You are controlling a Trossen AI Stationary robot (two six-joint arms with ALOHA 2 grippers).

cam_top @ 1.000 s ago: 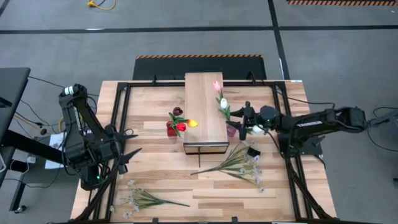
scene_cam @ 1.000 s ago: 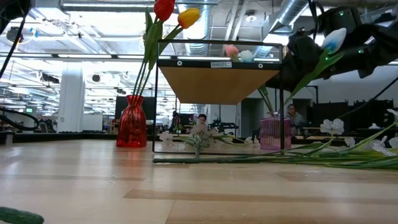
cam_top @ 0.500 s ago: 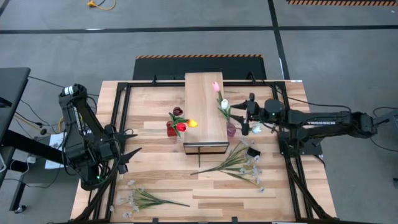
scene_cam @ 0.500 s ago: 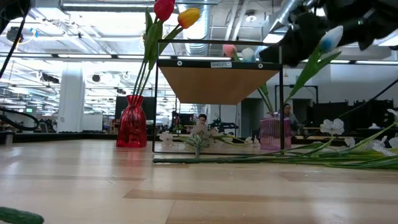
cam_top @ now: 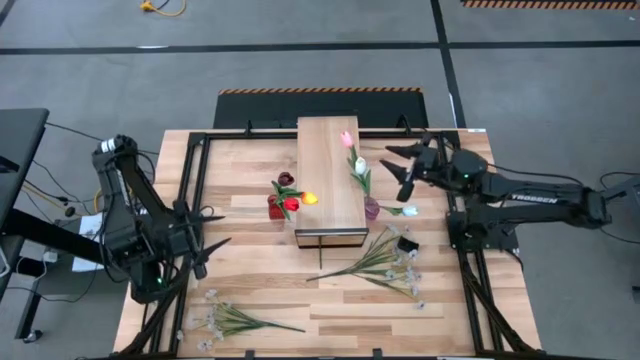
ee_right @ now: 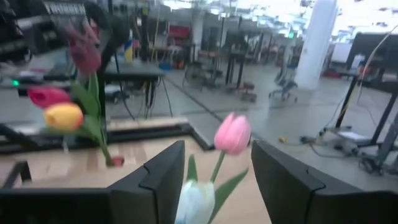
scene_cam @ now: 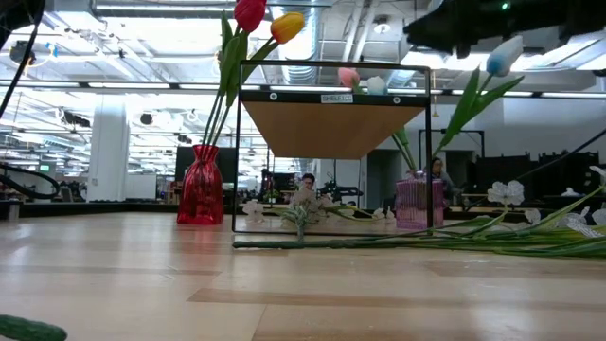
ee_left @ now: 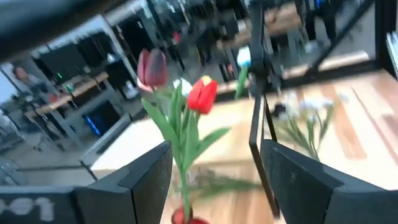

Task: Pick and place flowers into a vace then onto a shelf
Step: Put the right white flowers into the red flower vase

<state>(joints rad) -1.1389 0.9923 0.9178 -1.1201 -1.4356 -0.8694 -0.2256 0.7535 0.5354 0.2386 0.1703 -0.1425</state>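
The black right gripper (cam_top: 397, 165) hangs open and empty above the ribbed pink-purple glass vase (cam_top: 372, 208) (pale tulips (cam_top: 358, 166) inside); the left gripper (cam_top: 205, 250) waits, fingers apart.

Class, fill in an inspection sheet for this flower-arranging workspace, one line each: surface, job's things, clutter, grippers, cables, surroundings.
Surface: slatted wooden tabletop in a black frame.
Job's things: shelf at centre; red vase with red, yellow and maroon tulips to its left; pink vase with pink, white and pale blue tulips to its right; blossom sprays and loose on the table.
Clutter: nothing seen.
Grippers: left gripper open, waiting at the table's left; right gripper open, empty, above the pink vase.
Cables: cables left of the table.
Surroundings: grey floor; workshop beyond.
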